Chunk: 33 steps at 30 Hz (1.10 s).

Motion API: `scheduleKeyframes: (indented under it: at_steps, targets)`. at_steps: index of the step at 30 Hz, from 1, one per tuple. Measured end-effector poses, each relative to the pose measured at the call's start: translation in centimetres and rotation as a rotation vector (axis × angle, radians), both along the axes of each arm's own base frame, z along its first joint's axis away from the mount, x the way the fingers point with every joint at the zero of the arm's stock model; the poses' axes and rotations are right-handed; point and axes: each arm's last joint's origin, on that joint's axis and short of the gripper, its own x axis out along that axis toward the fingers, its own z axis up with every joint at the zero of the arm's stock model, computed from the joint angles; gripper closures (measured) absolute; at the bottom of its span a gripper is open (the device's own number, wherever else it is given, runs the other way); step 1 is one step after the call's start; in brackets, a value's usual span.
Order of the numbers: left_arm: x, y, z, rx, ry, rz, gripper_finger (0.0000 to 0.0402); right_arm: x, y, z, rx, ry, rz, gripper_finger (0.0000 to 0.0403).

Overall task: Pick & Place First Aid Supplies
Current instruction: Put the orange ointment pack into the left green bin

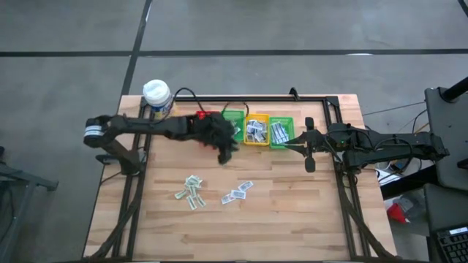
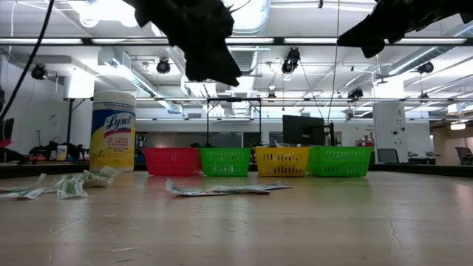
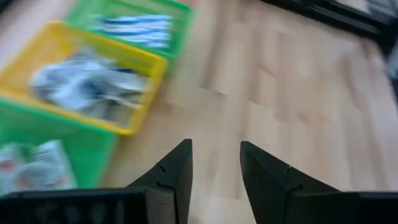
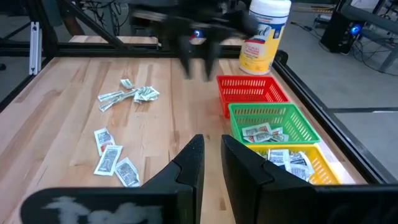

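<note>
Wooden tabletop (image 1: 292, 219) seen from above, with four baskets in a row along its far edge: red basket (image 4: 249, 90), green basket (image 4: 273, 121), yellow basket (image 1: 256, 130) and a second green basket (image 1: 281, 131). A yellow bottle (image 1: 157, 97) with a white cap stands at the far left corner, beside the red basket.

Left end effector (image 1: 227, 150) hangs over the tabletop just in front of the red and first green baskets; its fingers (image 3: 177, 174) stand apart with bare wood showing in the gap, and nothing is held.

Right end effector (image 1: 310, 146) waits near the right end of the basket row, above the tabletop; its fingers (image 4: 186, 165) are parted by a narrow gap and hold nothing.

Packets lie in two loose groups on the open tabletop, well in front of the baskets: green-printed packets (image 1: 190, 191) to the left, grey-blue packets (image 1: 238, 192) just to their right. Further packets lie inside the first green basket, the yellow basket and the second green basket. In the low view the arms enter from above, clear of the surface.
</note>
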Motion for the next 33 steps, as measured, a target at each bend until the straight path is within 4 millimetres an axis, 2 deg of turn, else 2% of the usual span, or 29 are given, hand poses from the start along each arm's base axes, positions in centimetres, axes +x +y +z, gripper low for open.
scheduleKeyframes:
  at_steps: [8,14,18,24,27,33]
  targets:
    - [0.7,-6.4,-0.7,0.041,0.013,-0.221,0.0276,0.0,0.0,0.0,-0.001,0.0,0.0,0.0351]
    - [1.9,-9.5,-2.1,0.075,-0.009,-0.284,0.0275,0.0,0.0,0.0,0.0,0.0,0.0,0.0351]
    - [3.0,-10.4,-3.3,0.077,-0.032,-0.296,0.0275,0.0,0.0,0.0,0.0,-0.001,0.0,0.0351]
    - [4.3,-10.7,-5.4,0.04,0.004,-0.269,0.0275,0.0,0.0,0.0,0.001,0.0,0.0,0.0351]
    - [5.3,-10.8,-5.7,0.04,0.023,-0.268,0.0275,0.0,0.0,0.0,-0.001,0.0,0.0,0.0351]
    - [7.7,-11.2,-6.4,0.094,0.208,-0.276,0.0275,0.0,0.0,0.0,0.0,0.0,0.0,0.0351]
